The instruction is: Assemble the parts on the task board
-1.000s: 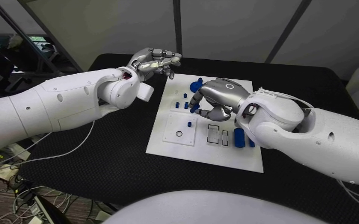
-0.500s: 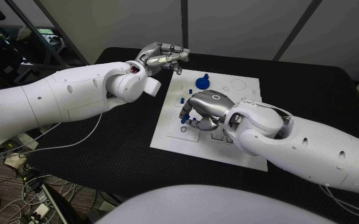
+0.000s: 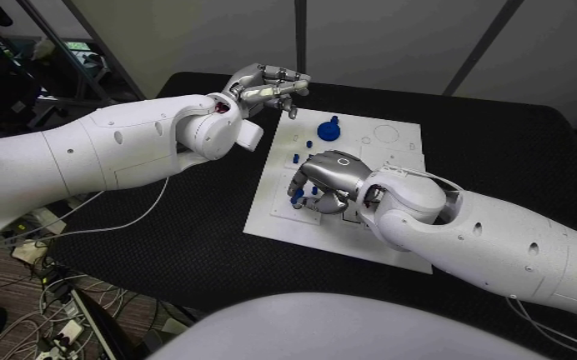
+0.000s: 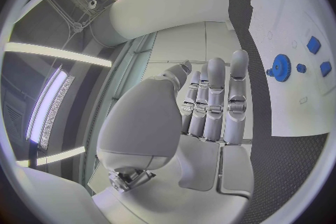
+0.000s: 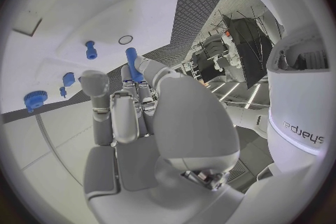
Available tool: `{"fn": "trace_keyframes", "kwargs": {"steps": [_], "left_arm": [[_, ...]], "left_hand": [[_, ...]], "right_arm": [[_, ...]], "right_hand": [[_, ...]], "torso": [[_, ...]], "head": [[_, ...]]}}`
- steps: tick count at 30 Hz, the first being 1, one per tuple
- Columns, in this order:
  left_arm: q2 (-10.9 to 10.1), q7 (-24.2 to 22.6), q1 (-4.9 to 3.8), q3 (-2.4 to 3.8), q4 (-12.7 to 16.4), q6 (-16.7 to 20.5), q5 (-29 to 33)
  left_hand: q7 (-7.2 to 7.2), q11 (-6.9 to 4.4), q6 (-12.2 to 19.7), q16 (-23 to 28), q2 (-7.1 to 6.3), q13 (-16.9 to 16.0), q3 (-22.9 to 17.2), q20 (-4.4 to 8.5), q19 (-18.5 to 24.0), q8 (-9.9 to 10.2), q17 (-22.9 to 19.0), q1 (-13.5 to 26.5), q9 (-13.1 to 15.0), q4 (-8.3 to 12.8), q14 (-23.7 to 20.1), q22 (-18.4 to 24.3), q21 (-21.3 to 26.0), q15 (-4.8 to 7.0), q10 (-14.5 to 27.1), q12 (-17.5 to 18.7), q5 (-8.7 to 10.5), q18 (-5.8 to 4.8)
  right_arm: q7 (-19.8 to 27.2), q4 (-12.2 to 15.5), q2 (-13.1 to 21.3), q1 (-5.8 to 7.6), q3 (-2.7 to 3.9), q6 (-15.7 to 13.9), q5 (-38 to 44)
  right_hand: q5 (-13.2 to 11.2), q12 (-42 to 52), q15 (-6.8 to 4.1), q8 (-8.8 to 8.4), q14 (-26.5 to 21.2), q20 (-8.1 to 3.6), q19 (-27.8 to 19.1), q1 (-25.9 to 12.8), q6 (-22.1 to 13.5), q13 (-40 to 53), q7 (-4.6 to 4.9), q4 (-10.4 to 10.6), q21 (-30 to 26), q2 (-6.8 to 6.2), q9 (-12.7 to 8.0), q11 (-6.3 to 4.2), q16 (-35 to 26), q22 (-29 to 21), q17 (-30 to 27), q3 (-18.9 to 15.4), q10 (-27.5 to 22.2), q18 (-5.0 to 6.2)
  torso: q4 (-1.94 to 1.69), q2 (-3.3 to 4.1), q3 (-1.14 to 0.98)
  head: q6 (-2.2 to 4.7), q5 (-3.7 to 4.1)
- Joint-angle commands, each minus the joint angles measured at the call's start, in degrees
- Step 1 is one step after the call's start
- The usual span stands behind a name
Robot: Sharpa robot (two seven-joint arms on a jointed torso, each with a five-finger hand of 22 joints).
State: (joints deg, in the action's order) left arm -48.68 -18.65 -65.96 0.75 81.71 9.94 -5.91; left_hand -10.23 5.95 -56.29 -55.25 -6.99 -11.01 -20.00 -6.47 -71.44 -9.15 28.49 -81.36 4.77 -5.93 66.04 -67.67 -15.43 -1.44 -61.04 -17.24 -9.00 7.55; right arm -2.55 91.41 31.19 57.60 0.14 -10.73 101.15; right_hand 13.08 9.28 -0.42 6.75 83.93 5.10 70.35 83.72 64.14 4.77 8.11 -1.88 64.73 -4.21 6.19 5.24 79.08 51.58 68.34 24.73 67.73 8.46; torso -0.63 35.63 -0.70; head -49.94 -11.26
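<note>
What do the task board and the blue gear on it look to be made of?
The task board looks like matte white plastic or painted plate: flat, even, with shallow cut recesses. The blue gear looks like moulded or printed plastic: uniform saturated colour, dull sheen. Neither is certain.

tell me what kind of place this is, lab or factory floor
Most likely a robotics lab or test cell: a black table enclosed by plain grey panel walls, a white task board with small blue parts, and loose cables on the floor beside it.
</note>
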Motion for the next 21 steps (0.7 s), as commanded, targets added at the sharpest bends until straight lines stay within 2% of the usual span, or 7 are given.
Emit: {"fn": "trace_keyframes", "kwargs": {"steps": [1,10,21], "left_arm": [[0.08,-0.15,-0.09,0.05,-0.03,-0.67,0.19],[0.11,-0.14,-0.09,0.05,0.0,-0.74,0.19],[0.06,-0.09,-0.09,0.05,0.03,-0.74,0.19]], "left_hand": [[0.07,0.02,0.26,0.26,0.44,-0.11,0.32,-0.37,-0.19,-0.44,-0.08,-0.08,-0.07,0.17,-0.37,0.11,0.34,-0.03,0.24,-0.3,0.03,2.83],[0.07,0.02,0.26,0.26,0.44,-0.11,0.32,-0.37,-0.19,-0.44,-0.08,-0.08,-0.07,0.17,-0.37,0.11,0.34,-0.03,0.24,-0.3,0.03,2.83],[0.07,0.02,0.26,0.26,0.44,-0.11,0.32,-0.37,-0.19,-0.44,-0.08,-0.08,-0.07,0.17,-0.37,0.11,0.34,-0.03,0.24,-0.3,0.03,2.83]], "right_arm": [[0.65,-0.19,-0.13,0.02,-0.03,1.33,-0.14],[0.23,-0.86,-0.17,-0.03,-0.52,2.5,0.4],[-0.31,-1.58,-0.29,-0.04,-0.66,3.24,1.36]], "right_hand": [[0.15,0.3,-0.28,-0.28,2.24,-0.01,-0.09,0.46,0.03,0.08,0.38,-0.16,0.14,-0.05,0.05,-1.06,0.11,-0.05,-0.09,0.26,1.52,-0.78],[0.16,0.28,-0.27,-0.29,2.23,-0.01,-0.09,0.46,0.02,0.08,0.39,-0.18,0.15,-0.06,0.06,-1.05,0.08,-0.03,-0.13,0.28,1.52,-0.79],[0.17,0.25,-0.26,-0.3,2.22,-0.01,-0.1,0.44,0.03,0.09,0.39,-0.19,0.16,-0.04,0.07,-1.04,0.04,-0.02,-0.21,0.3,1.54,-0.79]], "torso": [[0.07,-0.01,0.02],[0.0,0.03,0.03],[0.02,-0.02,0.04]], "head": [[-0.06,-0.04],[-0.06,-0.11],[-0.06,-0.24]]}}
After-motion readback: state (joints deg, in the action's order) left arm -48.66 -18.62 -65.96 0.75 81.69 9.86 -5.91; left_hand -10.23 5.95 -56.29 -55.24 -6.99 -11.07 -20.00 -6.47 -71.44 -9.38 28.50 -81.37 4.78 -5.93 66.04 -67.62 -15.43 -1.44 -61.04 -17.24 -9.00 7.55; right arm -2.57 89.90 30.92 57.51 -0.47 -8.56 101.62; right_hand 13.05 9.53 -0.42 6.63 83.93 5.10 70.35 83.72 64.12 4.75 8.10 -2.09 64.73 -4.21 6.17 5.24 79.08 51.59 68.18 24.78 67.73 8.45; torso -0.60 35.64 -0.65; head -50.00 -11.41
